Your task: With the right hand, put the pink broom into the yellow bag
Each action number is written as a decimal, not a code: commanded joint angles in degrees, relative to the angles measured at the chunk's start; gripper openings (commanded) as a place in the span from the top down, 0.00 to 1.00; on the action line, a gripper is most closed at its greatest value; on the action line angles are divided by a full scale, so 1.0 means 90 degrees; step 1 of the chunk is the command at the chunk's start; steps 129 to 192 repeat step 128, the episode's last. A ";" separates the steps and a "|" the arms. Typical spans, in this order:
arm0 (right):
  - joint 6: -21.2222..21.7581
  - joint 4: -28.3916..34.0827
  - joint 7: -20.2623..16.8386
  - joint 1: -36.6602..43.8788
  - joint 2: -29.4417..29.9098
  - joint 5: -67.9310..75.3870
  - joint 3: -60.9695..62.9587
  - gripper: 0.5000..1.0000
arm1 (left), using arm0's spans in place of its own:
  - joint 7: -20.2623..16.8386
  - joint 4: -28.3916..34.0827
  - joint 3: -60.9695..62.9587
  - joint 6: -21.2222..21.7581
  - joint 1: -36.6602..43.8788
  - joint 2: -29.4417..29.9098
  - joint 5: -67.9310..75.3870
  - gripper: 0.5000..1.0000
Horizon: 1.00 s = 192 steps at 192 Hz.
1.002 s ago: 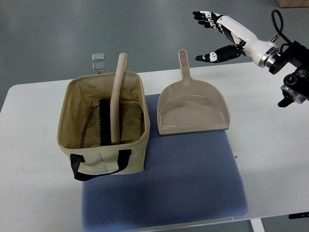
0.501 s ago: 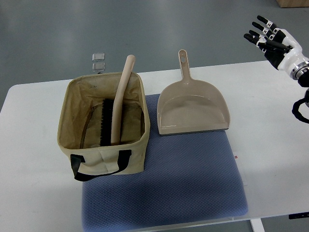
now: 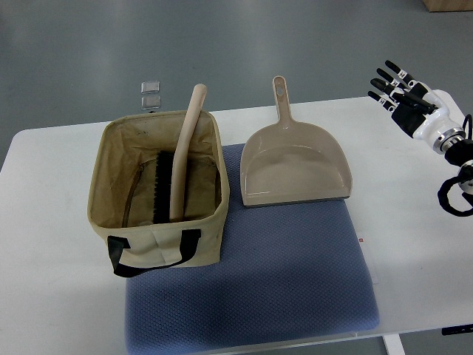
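Note:
The pink broom stands inside the yellow fabric bag at the left, its black bristles down on the bag's floor and its handle leaning on the far rim. My right hand hovers over the table's far right, well away from the bag, fingers spread and empty. The left arm does not show.
A pink dustpan lies on the blue mat, handle pointing away, right of the bag. The white table carries the mat. Two small clear squares sit beyond the table's far edge.
My right hand has pulled back to the right and lowered toward the table's right edge. The broom's handle settled slightly to the right against the bag's rim.

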 commanded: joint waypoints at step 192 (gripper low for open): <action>0.0126 -0.0419 0.0341 -0.0464 0.1081 -0.1333 0.1767 0.14 | -0.0005 0.0000 0.0000 0.0000 -0.0001 0.0000 0.0000 0.00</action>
